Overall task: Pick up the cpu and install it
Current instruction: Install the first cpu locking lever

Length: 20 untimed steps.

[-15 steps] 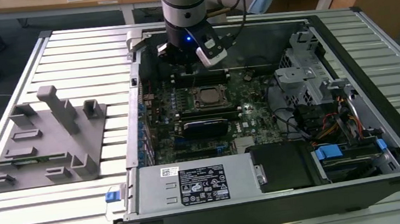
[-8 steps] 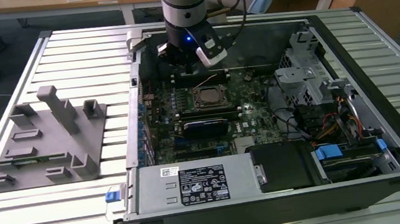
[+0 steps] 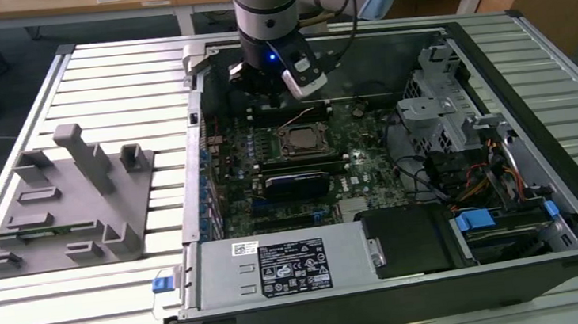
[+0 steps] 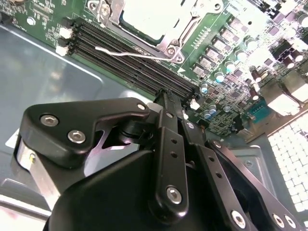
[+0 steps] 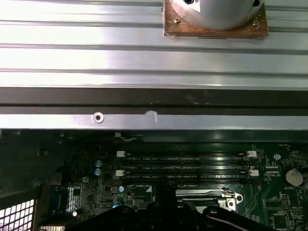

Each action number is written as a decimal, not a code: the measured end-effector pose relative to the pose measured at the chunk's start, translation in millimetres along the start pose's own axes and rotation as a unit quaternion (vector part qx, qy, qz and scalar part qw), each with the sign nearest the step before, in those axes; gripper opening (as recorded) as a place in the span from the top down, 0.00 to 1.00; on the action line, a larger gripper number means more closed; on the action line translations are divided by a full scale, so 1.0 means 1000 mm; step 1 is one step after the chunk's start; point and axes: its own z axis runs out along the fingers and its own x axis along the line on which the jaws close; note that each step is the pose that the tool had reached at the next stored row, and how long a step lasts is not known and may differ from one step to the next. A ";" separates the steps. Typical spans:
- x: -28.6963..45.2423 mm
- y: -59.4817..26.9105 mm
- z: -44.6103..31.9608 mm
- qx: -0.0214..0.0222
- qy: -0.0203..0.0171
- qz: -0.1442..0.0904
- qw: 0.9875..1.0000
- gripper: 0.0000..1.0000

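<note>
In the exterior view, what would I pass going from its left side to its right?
Grey plastic fixture block → square silver socket frame on the green motherboard → silver metal drive cage.

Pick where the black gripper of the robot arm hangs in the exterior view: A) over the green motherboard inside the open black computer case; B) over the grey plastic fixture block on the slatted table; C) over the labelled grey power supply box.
A: the black gripper hangs above the green motherboard, by the long black memory slots.
</note>
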 end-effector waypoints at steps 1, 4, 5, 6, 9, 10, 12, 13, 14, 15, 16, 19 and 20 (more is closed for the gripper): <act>-0.0004 0.0000 0.0001 0.000 -0.001 0.002 1.000 0.89; -0.0023 -0.0003 0.0014 0.001 -0.001 0.005 1.000 0.89; -0.0030 -0.0005 0.0023 0.001 -0.002 0.005 1.000 0.89; -0.0038 -0.0007 0.0032 0.000 -0.002 0.005 1.000 0.89; -0.0064 -0.0013 0.0054 0.000 -0.006 0.004 1.000 0.89; -0.0074 -0.0014 0.0061 0.000 -0.007 0.003 1.000 0.89; -0.0091 -0.0016 0.0072 0.000 -0.011 0.002 1.000 0.89; -0.0100 -0.0018 0.0077 0.000 -0.013 0.002 1.000 0.89; -0.0110 -0.0019 0.0082 0.000 -0.015 0.001 1.000 0.89; -0.0120 -0.0020 0.0088 0.000 -0.017 0.001 1.000 0.89; -0.0131 -0.0021 0.0094 0.000 -0.019 0.001 1.000 0.89; -0.0161 -0.0025 0.0111 0.000 -0.024 -0.001 1.000 0.89; -0.0171 -0.0027 0.0118 0.000 -0.026 -0.001 1.000 0.89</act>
